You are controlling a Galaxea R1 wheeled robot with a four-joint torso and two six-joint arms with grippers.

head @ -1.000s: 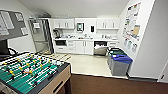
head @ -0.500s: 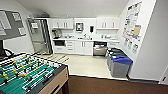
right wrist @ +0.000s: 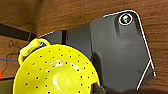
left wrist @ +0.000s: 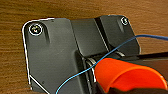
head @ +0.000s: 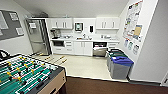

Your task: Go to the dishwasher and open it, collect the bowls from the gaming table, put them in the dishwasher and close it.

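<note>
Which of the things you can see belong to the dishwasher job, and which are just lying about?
Job in hand:
under-counter dishwasher with a stainless-steel front
orange plastic bowl
yellow perforated bowl with a loop handle

Just lying about:
grey bin with a blue lid
tall steel fridge
colourful wall poster

Blue-lidded bins (head: 120, 65), steel fridge (head: 37, 37), wall posters (head: 133, 22)
</note>
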